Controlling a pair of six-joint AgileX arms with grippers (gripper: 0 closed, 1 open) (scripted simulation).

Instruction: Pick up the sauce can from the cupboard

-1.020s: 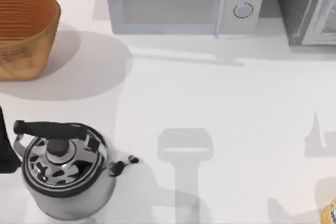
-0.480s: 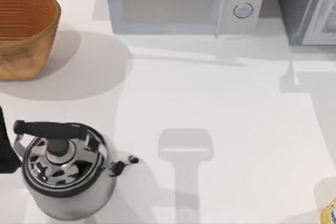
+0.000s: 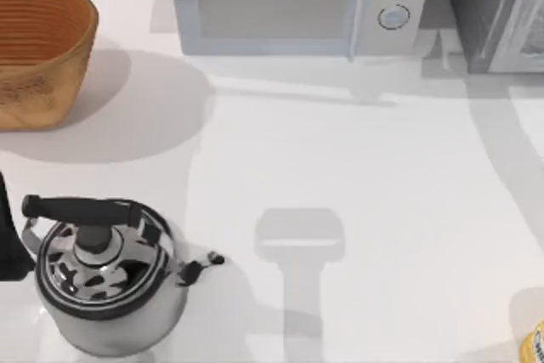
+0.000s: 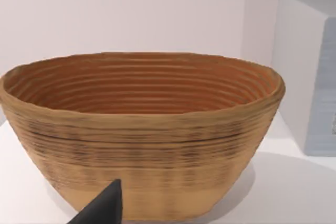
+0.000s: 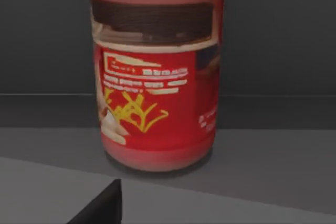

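While the arm's shadow has swept from mid-right to the upper right of the top view within a second, the right wrist view has the sauce can [image 5: 156,72] upright, centre frame, on a dark cupboard shelf [image 5: 262,166]; I judge the reach nearly complete. Neither gripper holds anything.

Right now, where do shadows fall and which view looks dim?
Top view: soft shadows spread on the white table beside the basket and kettle, plus a long arm-shaped shadow near the middle. Right wrist view: dim grey surroundings, with the sauce can red and upright.
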